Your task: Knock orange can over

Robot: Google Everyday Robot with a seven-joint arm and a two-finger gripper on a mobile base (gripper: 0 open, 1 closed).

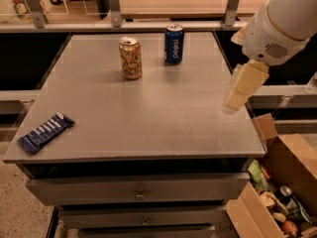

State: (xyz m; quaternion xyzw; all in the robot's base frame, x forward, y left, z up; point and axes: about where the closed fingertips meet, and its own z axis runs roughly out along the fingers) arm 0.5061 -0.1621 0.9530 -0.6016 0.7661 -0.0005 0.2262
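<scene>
1. A blue-wrapped snack bar [45, 132] lay at the front-left corner of the tabletop [148, 118], well apart from both cans.
2. The orange can [130, 58] stood upright on the rear half of the tabletop, left of centre, with its silver top facing up. It had not yet been knocked over.
3. A blue Pepsi can [174, 44] stood upright just to the right of the orange can and slightly farther back. The two were near each other but not touching.
4. The gripper [232, 102] hung over the right edge of the tabletop at about mid-depth, angled down and to the left beneath the white arm housing [282, 19]. It was well apart from both cans and touched nothing. Whether the jaws were spread or pressed together could not be told.
5. An open cardboard box [290, 157] of assorted items sat on the floor to the right of the drawer unit.
6. Hazards, as judged from this layout:
   - The Pepsi can stood behind the path from the gripper to the orange can. A sweep leftward and too far toward the rear could strike the wrong can first.
   - A push low on the orange can would likely slide it upright rather than tip it.
   - A toppled can could roll off the rear or left edge of the tabletop.
</scene>
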